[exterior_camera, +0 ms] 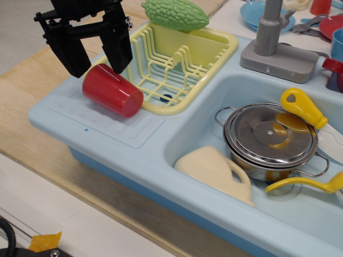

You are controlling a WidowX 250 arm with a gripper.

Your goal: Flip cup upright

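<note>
The red cup (112, 90) lies on its side on the light blue drainboard (80, 115), against the front left corner of the yellow dish rack (177, 67). Its closed base points to the front right; its mouth faces back left. My black gripper (98, 63) is open, its two fingers (119, 51) hanging just above and behind the cup's mouth end, one on each side. It holds nothing.
A green bumpy vegetable (175, 14) rests on the rack's back rim. The sink basin holds a steel lidded pot (270, 140), a cream cup with a handle (214, 171), and yellow utensils (303, 107). A grey faucet (276, 45) stands behind.
</note>
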